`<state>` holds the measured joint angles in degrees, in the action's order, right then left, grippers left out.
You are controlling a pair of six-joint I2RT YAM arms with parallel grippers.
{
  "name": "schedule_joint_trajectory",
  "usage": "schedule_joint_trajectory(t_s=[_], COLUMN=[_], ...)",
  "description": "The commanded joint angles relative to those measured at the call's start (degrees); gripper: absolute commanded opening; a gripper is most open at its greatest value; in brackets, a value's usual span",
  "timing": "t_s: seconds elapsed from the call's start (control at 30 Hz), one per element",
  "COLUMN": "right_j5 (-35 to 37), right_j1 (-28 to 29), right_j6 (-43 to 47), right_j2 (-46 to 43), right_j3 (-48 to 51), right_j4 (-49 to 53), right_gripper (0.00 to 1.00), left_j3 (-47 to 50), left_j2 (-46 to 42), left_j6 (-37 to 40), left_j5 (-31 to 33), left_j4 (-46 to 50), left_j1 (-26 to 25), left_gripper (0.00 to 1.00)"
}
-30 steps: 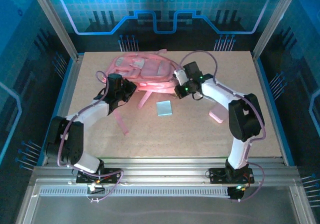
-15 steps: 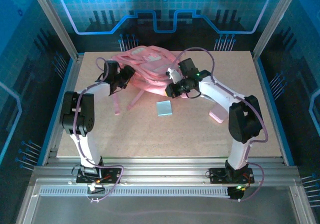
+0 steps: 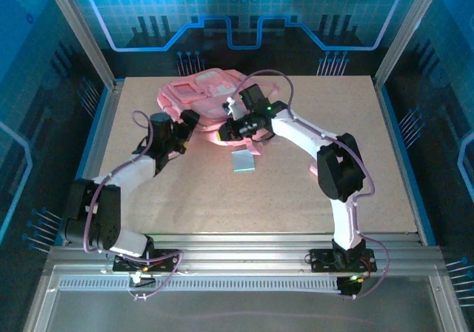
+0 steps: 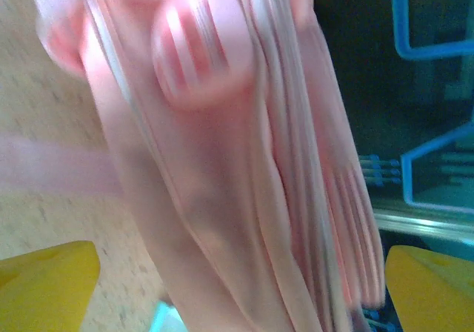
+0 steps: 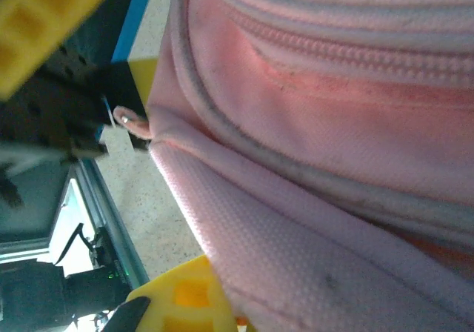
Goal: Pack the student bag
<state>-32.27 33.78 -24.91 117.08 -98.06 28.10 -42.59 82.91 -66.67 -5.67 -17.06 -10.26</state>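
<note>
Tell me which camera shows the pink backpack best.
The top external view: nearly the whole student bag lies at the table's far side. The left wrist view gives blurred pink folds; the right wrist view, a close-up of its zipper.

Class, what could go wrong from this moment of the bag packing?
1. The right fingers pinch just a fold of the student bag; it may slip out.
2. The left fingers stand open, so nothing else holds the bag.
3. The light blue card lies close to the bag and might get dragged.
</note>
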Motion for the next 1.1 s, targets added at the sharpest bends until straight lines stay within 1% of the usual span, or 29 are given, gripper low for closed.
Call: schedule_joint_trajectory(t_s=[0.0, 0.07, 0.13, 0.17, 0.2, 0.23, 0.27, 0.3, 0.33, 0.37, 0.4, 0.53, 0.6, 0.73, 0.8, 0.87, 1.0, 1.07], right_j5=[-3.67, -4.13, -4.36, -4.52, -4.93, -5.12, -5.15, -4.91, -4.29, -2.99, -1.82, 0.69, 3.37, 8.27, 10.75, 12.56, 20.89, 22.78], right_j1=[0.96, 1.69, 2.51, 2.89, 3.12, 3.26, 3.40, 3.40, 3.32, 3.16, 2.80, -0.76, -2.82, -7.03, -9.50, -11.49, -14.14, -15.34], right_j6=[-2.99, -3.42, -3.55, -3.57, -3.41, -3.00, -2.03, -0.43, 1.52, 4.20, 6.89, 13.14, 15.44, 17.85, 18.70, 19.67, 21.34, 21.50], right_j2=[-1.62, -2.31, -3.09, -3.45, -3.86, -4.40, -5.01, -5.56, -6.01, -6.47, -7.04, -8.26, -8.61, -8.29, -7.33, -5.99, -2.79, -1.96], right_j3=[-2.40, -1.67, -0.75, -0.20, 0.33, 1.05, 1.81, 2.48, 2.90, 3.33, 4.01, 6.64, 7.59, 8.63, 8.19, 7.18, 3.78, 2.89], right_j4=[-5.61, -6.04, -6.10, -5.92, -5.37, -4.77, -3.44, -1.30, 1.32, 4.71, 7.92, 16.68, 19.78, 21.38, 21.53, 21.81, 23.67, 23.94], right_gripper=[0.00, 0.00, 0.00, 0.00, 0.00, 0.00, 0.00, 0.00, 0.00, 0.00, 0.00, 0.00, 0.00, 0.00, 0.00, 0.00, 0.00, 0.00], left_j3=[3.82, 3.20, 1.77, 1.53, 1.50, 1.42, 1.06, 0.46, -0.01, -0.59, -1.18, -3.15, -4.00, -4.94, -6.29, -6.63, -7.59, -9.02], left_j2=[-0.46, 1.46, 4.34, 5.88, 7.33, 8.41, 9.42, 10.08, 10.37, 10.51, 10.43, 8.41, 6.70, 4.29, 3.57, 2.78, 2.82, 3.95], left_j6=[-8.88, -9.31, -9.93, -10.27, -10.71, -10.69, -10.10, -9.69, -9.31, -8.72, -8.02, -3.02, 0.39, 5.04, 7.95, 9.79, 12.57, 14.32], left_j5=[4.61, 5.53, 5.33, 5.48, 5.89, 6.10, 6.10, 5.90, 5.64, 5.15, 4.34, 1.52, 0.18, -5.61, -8.71, -10.08, -12.58, -13.33], left_j4=[-7.84, -9.27, -10.24, -12.17, -14.43, -16.60, -18.60, -18.93, -18.84, -18.64, -17.89, -11.40, -7.12, -1.67, 2.61, 4.90, 7.43, 8.90], left_j1=[-4.15, -6.22, -6.66, -6.66, -6.63, -6.53, -6.29, -5.98, -5.59, -5.19, -4.69, -2.91, -1.94, 0.98, 2.61, 3.81, 6.41, 7.94], left_gripper=[0.99, 0.99, 0.97, 0.92, 0.84, 0.73, 0.57, 0.41, 0.28, 0.12, 0.00, 0.00, 0.00, 0.00, 0.00, 0.00, 0.00, 0.00])
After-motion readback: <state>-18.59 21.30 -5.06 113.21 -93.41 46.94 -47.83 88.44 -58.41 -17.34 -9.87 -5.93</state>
